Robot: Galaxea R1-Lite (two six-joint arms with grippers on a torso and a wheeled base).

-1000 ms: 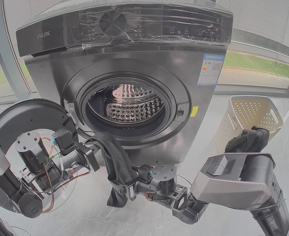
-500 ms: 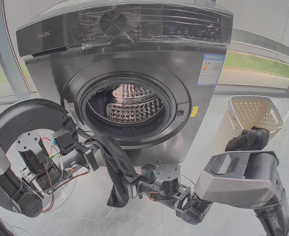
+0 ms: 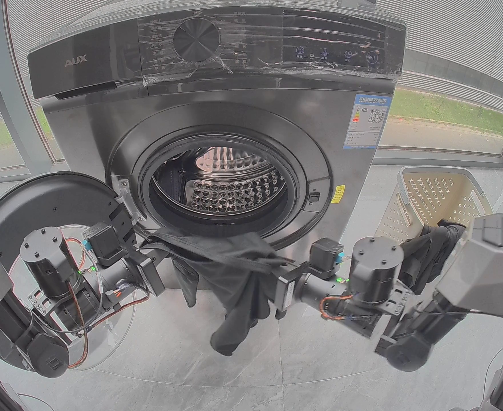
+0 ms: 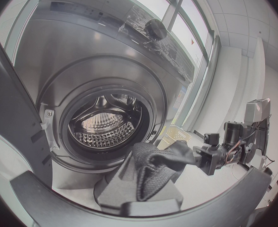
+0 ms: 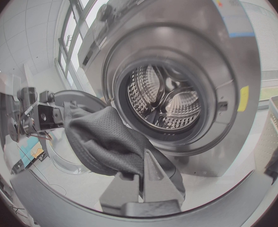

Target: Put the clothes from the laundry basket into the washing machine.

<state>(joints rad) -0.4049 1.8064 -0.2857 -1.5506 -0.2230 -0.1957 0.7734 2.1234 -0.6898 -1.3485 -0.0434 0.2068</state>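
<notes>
A black garment (image 3: 228,266) hangs stretched between both grippers just below the washing machine's open drum (image 3: 220,186). My left gripper (image 3: 151,252) is shut on its left end, my right gripper (image 3: 277,283) is shut on its right end, and a loose part dangles toward the floor. From the left wrist the black garment (image 4: 154,166) is pinched in the left gripper (image 4: 139,186); from the right wrist the same garment (image 5: 107,142) sits in the right gripper (image 5: 142,177). More dark clothes (image 3: 434,249) drape over the cream laundry basket (image 3: 434,198) at the right.
The machine's round door (image 3: 40,206) stands swung open at the left, behind my left arm. Pale tiled floor (image 3: 297,372) lies in front of the machine. Windows run behind and beside the washer.
My right gripper has swung up and to the right with the garment's lower end, spreading the cloth out in front of the drum opening. The left gripper has stayed nearly in place.
</notes>
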